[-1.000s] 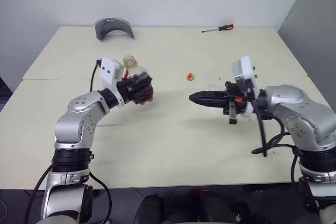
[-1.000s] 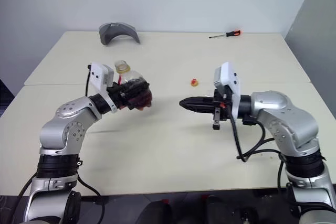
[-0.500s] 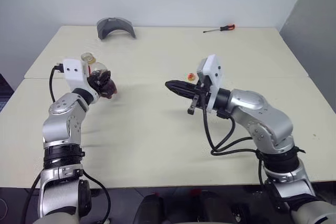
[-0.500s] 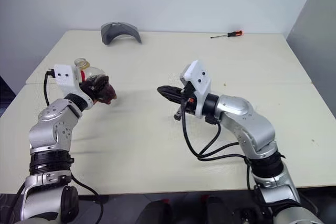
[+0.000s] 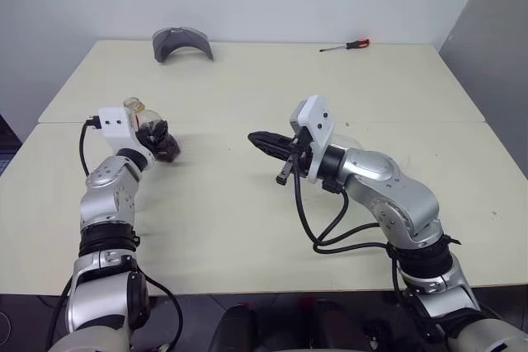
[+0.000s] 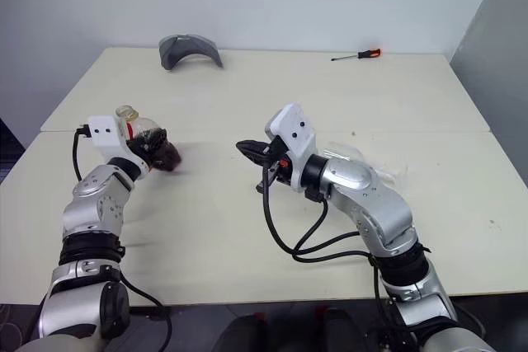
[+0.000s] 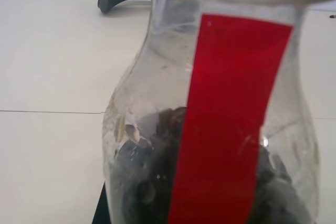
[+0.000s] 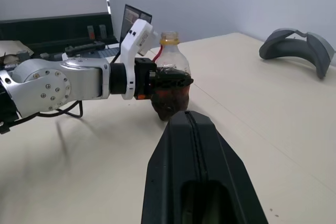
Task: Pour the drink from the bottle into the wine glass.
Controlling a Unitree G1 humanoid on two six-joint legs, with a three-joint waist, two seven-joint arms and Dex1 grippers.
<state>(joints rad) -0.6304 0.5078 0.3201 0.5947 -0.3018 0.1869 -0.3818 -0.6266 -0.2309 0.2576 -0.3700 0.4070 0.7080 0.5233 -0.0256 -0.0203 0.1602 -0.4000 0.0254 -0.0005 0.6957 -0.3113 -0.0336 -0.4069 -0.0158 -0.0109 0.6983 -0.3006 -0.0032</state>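
My left gripper (image 5: 157, 138) is shut on the bottle (image 5: 147, 121), a small clear round one. It holds the bottle roughly upright just above the table at the left. The bottle's mouth (image 5: 132, 104) is uncapped and has a yellowish ring. The dark drink (image 5: 169, 151) fills its lower body. In the left wrist view the bottle (image 7: 157, 77) is very close, with a red strip label (image 7: 231, 119) and the drink (image 7: 147, 182) low down. My right gripper (image 5: 261, 139) is shut and empty near the table's middle, pointing toward the bottle (image 8: 170, 72) with a gap between them. The wine glass lies partly hidden behind my right arm.
A grey curved object (image 5: 181, 41) lies at the far left of the table (image 5: 247, 228). A screwdriver (image 5: 345, 44) with a red handle lies at the far right. A seam (image 5: 429, 122) crosses the tabletop.
My left arm has carried the bottle to the left and a little lower. My right gripper has swung left toward the table's middle and now hides the small cap seen earlier.
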